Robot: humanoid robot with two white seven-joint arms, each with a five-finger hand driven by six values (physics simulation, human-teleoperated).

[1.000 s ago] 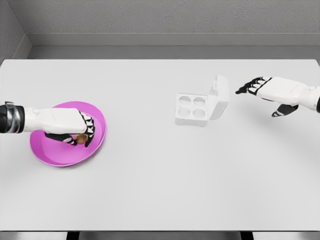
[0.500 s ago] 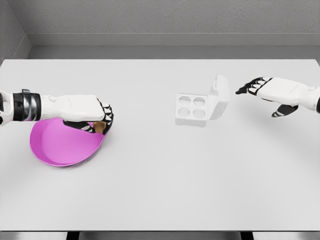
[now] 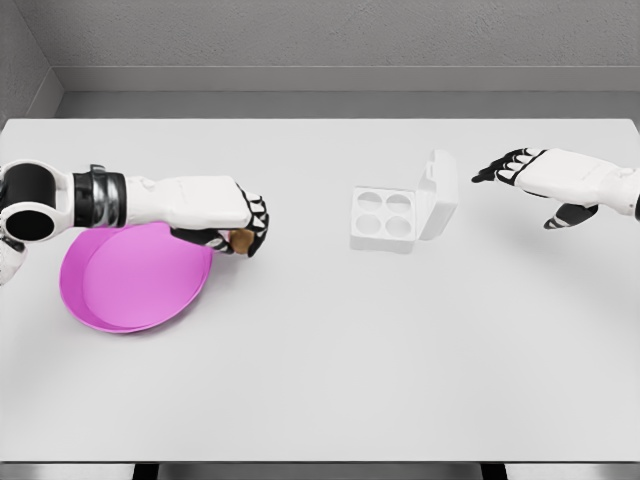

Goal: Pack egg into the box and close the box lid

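brown egg (image 3: 240, 238) in left hand (image 3: 232, 216)

**Egg held past the bowl's rim**

Left hand (image 3: 228, 215) curled around a brown egg (image 3: 241, 239), just right of the pink bowl (image 3: 120, 290), above the white table (image 3: 320, 360). White box (image 3: 385, 220) well apart to the right, four round wells showing, lid (image 3: 438, 193) standing upright. Right hand (image 3: 540, 178) beyond the lid, fingers extended, holding nothing.

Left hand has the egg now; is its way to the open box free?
Probably yes: the left hand grips the egg, and only bare table lies between it and the open box.
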